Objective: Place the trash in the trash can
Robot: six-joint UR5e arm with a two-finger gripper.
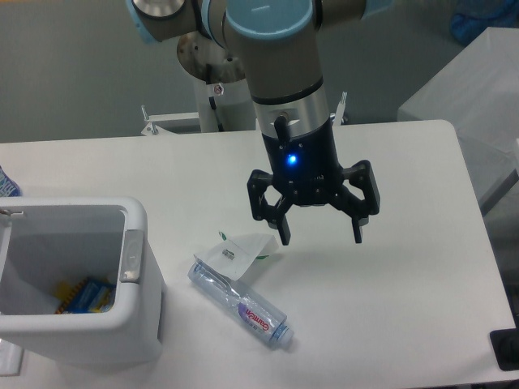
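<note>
A crumpled white wrapper with green marks [241,252] lies on the white table, touching the upper end of a crushed clear bottle with a pink-purple label [243,303]. The bottle lies flat, pointing down-right. The white trash can [130,324] stands at the front left, left of both items, with a grey tab [131,256] on its right rim. My gripper [321,237] is open and empty, hanging above the table to the right of the wrapper and above-right of the bottle.
Inside the trash can lie blue and yellow items [85,294]. The table's right edge [478,211] runs close to a grey box at the far right. A dark object [507,350] sits at the front right corner.
</note>
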